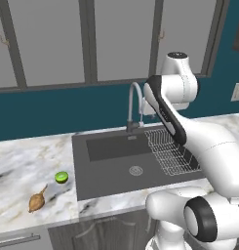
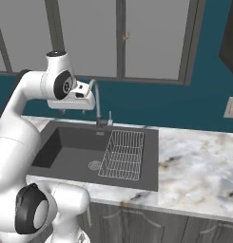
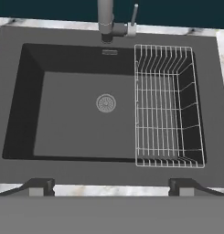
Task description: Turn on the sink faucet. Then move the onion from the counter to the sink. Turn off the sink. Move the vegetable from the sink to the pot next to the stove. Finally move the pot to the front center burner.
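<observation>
A: The sink [image 3: 22,109] is dry, so the faucet [image 3: 105,18] behind it comes first. Gripper [image 3: 111,186] is spread wide, empty; aim for the small lever [image 3: 133,16].

B: Left base view adds the onion [image 1: 37,200] on the counter [image 1: 18,166], left of the sink beside a lime [image 1: 61,177].

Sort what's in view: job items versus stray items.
Job:
silver gooseneck faucet
dark grey sink basin
tan-brown onion bulb
white-grey marble counter

Stray:
green-topped lime
wire rack
grey upper cabinets
</observation>
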Robot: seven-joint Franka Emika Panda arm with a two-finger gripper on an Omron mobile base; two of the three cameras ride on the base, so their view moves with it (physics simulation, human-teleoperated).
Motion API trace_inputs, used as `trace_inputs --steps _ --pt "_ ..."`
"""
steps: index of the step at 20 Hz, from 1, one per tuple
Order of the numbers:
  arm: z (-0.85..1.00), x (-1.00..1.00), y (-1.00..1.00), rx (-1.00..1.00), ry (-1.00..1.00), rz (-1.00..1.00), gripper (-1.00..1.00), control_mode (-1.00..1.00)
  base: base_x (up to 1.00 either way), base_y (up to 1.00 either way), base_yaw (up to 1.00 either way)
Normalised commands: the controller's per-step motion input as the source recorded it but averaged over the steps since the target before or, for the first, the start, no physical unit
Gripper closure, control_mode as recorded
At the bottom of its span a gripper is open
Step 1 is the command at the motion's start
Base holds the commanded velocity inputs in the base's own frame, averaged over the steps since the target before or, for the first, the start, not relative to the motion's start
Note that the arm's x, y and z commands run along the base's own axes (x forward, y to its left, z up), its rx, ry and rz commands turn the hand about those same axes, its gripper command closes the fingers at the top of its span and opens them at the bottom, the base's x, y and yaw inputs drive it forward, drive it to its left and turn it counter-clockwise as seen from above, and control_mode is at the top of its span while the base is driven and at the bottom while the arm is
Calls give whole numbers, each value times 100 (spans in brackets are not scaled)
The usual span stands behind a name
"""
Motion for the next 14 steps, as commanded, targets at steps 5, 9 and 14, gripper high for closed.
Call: trace_inputs --steps 5,9,14 --pt "-2 1 0 0 0 0 -100 -100 16 1 0" --pt "-40 -34 -29 2 0 0 -100 -100 0 0 0" --pt "-41 -18 -68 11 -1 7 -100 -100 0 0 0"
